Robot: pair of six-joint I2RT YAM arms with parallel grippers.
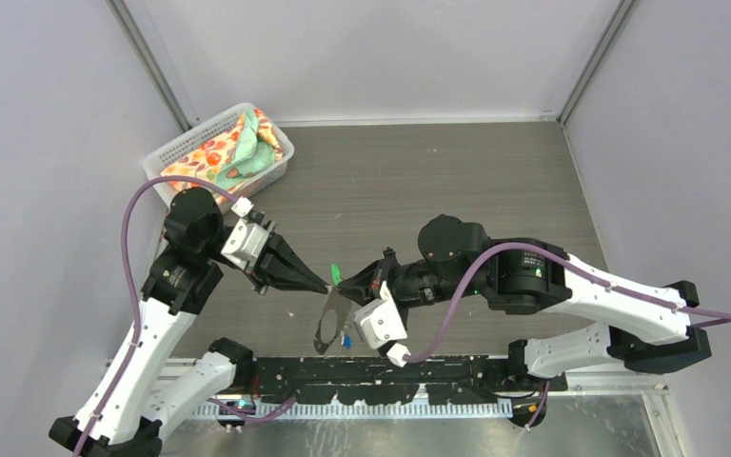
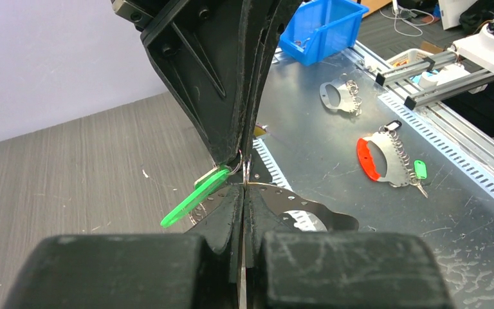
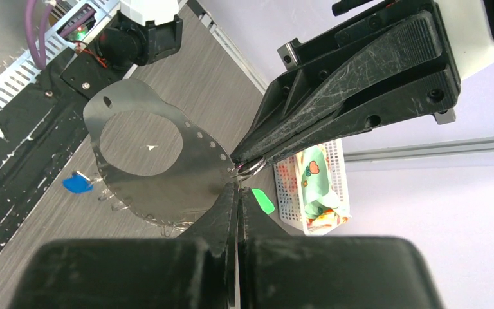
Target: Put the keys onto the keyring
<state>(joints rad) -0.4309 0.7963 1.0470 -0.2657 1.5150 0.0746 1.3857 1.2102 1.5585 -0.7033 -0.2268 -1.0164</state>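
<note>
**A:** Left gripper (image 2: 243, 193)?
**B:** Jaws pressed narrow, tips at the small ring of the green key (image 2: 193, 198). They pinch that ring.
**A:** Right gripper (image 3: 237, 193)?
**B:** Closed tip to tip with the left one, clamped on the keyring (image 3: 199, 180) edge.
**A:** Keyring location?
**B:** Held up in the air above the table (image 1: 438, 181), between the arms. The blue key (image 3: 77, 183) is just beside its rim.

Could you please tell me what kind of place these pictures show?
Probably a robotics lab test cell: two black-and-white robot arms work on a grey wood-grain table boxed in by plain pale walls, and next to it stands a bare metal workbench holding a blue plastic bin.
</note>
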